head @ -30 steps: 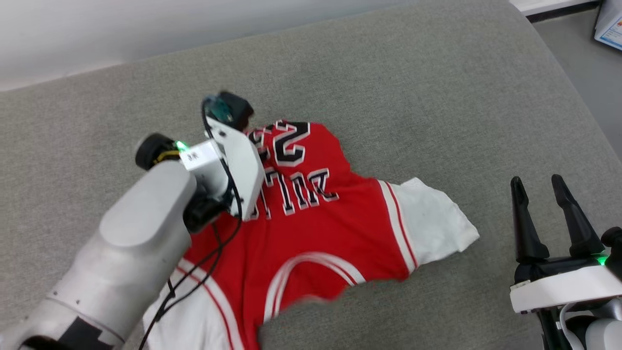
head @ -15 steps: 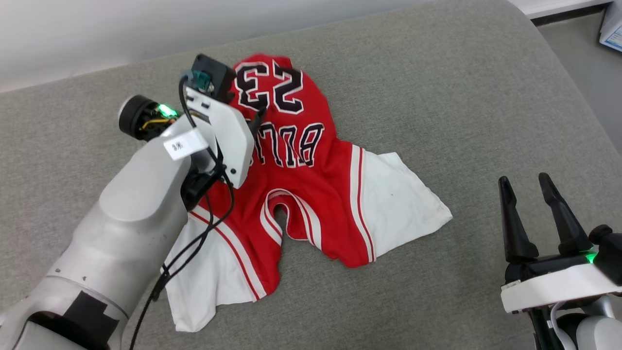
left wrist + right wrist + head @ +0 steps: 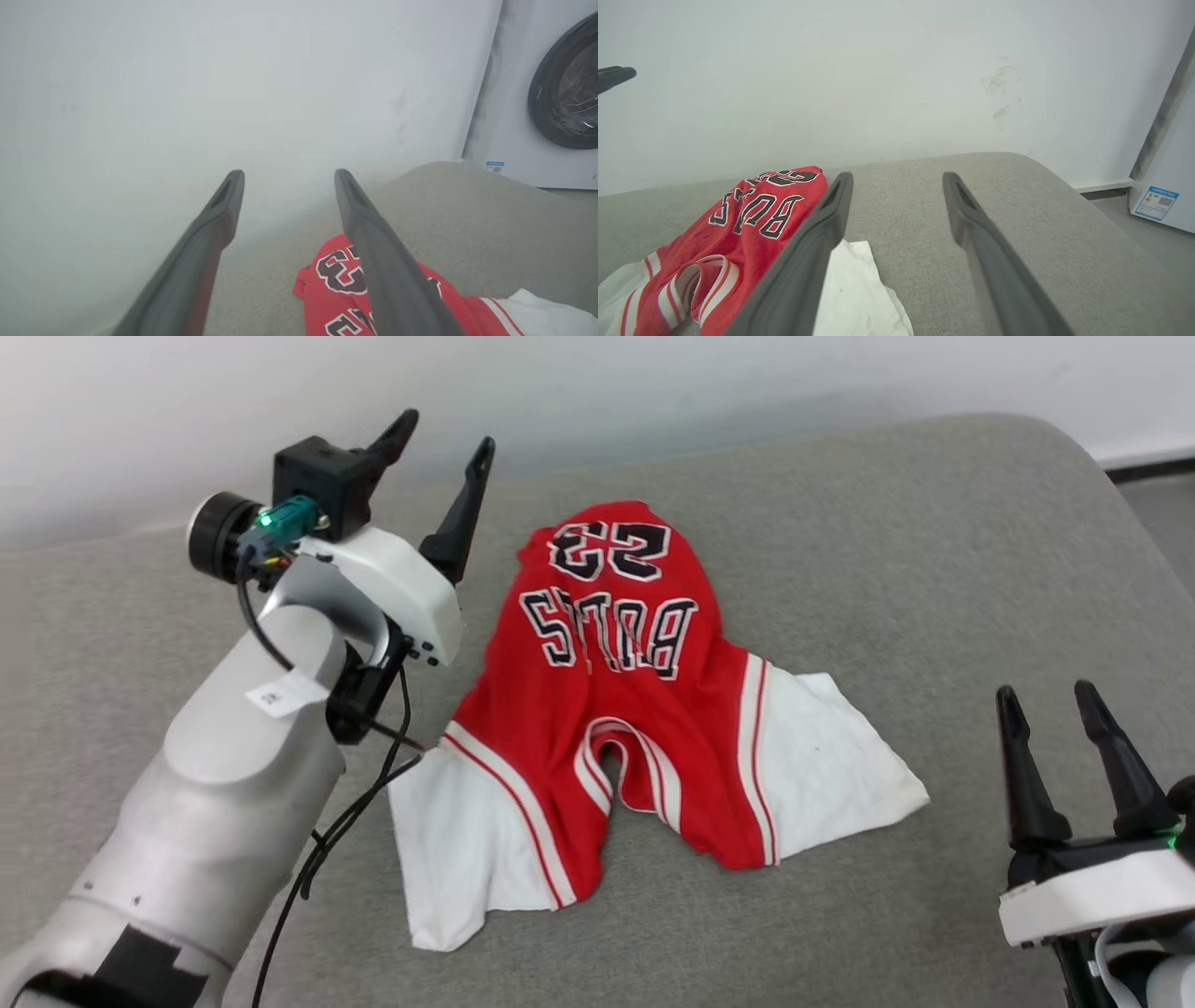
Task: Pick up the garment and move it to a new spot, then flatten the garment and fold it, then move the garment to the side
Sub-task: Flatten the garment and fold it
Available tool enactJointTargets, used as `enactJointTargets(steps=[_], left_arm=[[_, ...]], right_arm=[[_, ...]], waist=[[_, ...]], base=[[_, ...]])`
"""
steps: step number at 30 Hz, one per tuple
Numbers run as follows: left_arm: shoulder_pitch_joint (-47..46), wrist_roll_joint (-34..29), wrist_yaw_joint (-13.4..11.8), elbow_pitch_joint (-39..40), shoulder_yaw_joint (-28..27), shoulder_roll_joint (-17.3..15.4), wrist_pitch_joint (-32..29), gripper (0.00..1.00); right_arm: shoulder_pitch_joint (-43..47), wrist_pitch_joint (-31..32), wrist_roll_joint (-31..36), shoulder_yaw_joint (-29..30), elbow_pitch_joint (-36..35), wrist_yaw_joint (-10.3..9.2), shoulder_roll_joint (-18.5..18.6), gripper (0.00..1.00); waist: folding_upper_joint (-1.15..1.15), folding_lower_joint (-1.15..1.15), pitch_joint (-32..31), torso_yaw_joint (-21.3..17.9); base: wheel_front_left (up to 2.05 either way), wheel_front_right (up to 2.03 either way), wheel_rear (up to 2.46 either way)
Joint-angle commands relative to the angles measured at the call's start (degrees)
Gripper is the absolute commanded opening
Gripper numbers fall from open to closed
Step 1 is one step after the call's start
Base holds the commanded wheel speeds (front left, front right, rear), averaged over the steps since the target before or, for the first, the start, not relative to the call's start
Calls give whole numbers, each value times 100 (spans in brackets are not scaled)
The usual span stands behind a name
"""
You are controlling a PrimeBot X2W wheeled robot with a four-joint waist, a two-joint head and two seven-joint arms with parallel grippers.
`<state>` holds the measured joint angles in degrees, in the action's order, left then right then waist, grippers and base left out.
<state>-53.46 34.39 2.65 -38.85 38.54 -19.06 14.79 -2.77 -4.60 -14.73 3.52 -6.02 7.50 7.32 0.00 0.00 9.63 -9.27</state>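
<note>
The left gripper [image 3: 446,431] has let go of the Bulls jersey [image 3: 616,709] and lifted, jaws spread. The right gripper [image 3: 1044,693] stays spread.

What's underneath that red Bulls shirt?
The garment lies on the grey cushion, which shows all around it. Anything directly beneath the cloth is hidden.

Head cam looked steeply down on the grey fabric cushion [image 3: 887,523], red jersey T-shirt with white sleeves [image 3: 597,695] mid-frame. Left wrist cam sat low at the shirt's 10 o'clock, right one at 4 o'clock, both close to the cushion, aimed at the pale plain wall [image 3: 140,70]. All three shared that shirt.
</note>
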Motion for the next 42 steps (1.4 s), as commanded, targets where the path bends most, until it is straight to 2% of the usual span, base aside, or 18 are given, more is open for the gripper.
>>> enactJointTargets(steps=[1,4,10,19,26,30,35,39,42], left_arm=[[235,-50,-103,152,-100,-48,30,100],[742,-184,-409,965,-579,-164,47,100],[2277,-436,-832,2268,-1245,-263,38,100],[4221,-400,-1193,3071,-1198,-377,-77,100],[4963,-338,-1538,3679,-1059,-364,-368,100],[4843,-399,-1556,3995,-815,-505,-1026,100],[4612,-271,-1459,4338,-478,-815,-2475,100],[4482,-110,-1537,4498,-304,-996,-3551,100],[4436,-75,-1609,4541,-223,-1003,-3957,100]], right_arm=[[114,10,-11,32,0,-2,54,100],[235,38,-22,112,3,-2,106,100],[508,70,-71,297,-6,-2,160,100],[795,84,-83,272,-53,-2,139,100],[942,100,-44,169,-128,-2,146,100],[915,131,-32,125,-186,-2,152,100],[818,151,5,69,-217,-2,184,100],[735,147,14,25,-210,-2,190,100],[685,124,32,-20,-181,-2,178,100]], waist=[[0,0,-262,293],[0,0,-428,532],[0,0,-748,900],[0,0,-1018,1086],[0,0,-963,1118],[0,0,-812,1117],[0,0,-578,1075],[0,0,-388,995],[0,0,-246,916]], base=[[0,0,0],[0,0,0],[0,0,0],[0,0,0],[0,0,0],[0,0,0],[0,0,0],[0,0,0],[0,0,0]])
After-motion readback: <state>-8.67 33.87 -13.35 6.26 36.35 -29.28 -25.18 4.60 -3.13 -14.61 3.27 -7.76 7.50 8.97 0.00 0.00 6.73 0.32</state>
